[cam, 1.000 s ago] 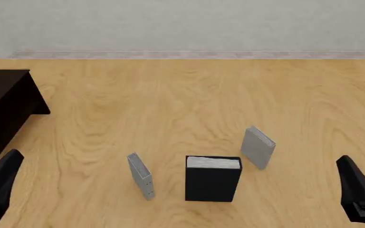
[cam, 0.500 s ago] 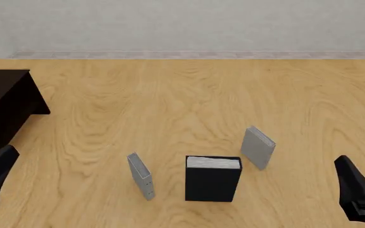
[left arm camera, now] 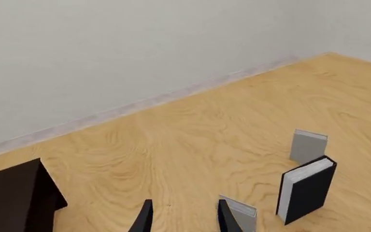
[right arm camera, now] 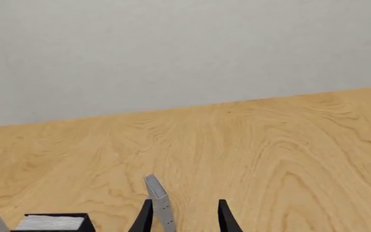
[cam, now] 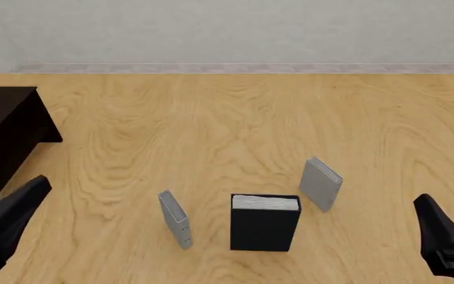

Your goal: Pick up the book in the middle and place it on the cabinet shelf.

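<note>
The book [cam: 265, 223] stood upright mid-table between two grey books [cam: 175, 219] (thin ones), well apart from both grippers. Left gripper [left arm camera: 184, 218] and right gripper [right arm camera: 184, 217] both spread, holding nothing. Cabinet [cam: 2, 133] sat far left.

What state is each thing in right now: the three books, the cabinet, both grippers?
Thick black-covered book: upright on the table, untouched, white pages up.
Thin grey book on the left: upright, apart from the black one.
Thin grey book on the right: upright, apart.
Dark brown wooden cabinet: top bare.
Left gripper: open, empty.
Right gripper: open, empty.
</note>
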